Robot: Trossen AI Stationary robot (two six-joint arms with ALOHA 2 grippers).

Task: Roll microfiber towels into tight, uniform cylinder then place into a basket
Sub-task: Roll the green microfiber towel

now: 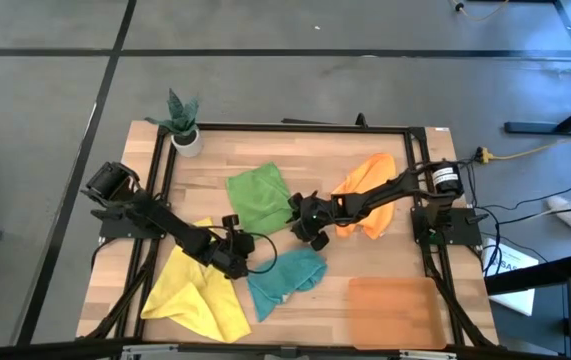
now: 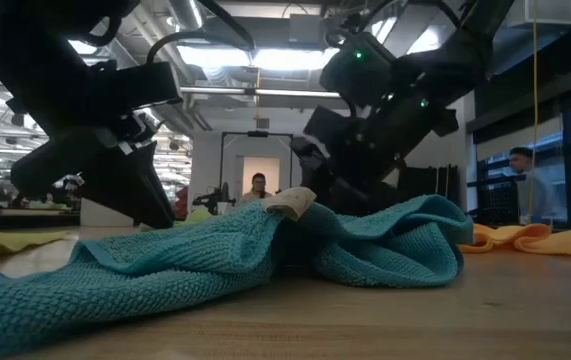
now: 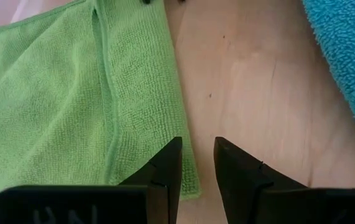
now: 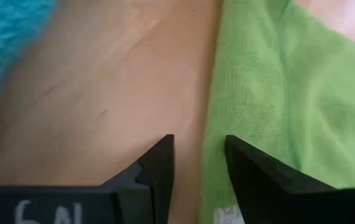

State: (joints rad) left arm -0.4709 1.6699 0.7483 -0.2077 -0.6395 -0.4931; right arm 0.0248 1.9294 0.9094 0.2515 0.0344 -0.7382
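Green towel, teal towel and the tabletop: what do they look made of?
The flat green cloth towel looks like fine, matte microfibre: tight short loops and a stitched hem. The crumpled teal cloth towel shows a coarser ribbed, looped knit, probably also microfibre. The pale wooden tabletop looks like smooth wood with a light satin finish, with visible grain lines and plank seams; solid or veneer can't be told.
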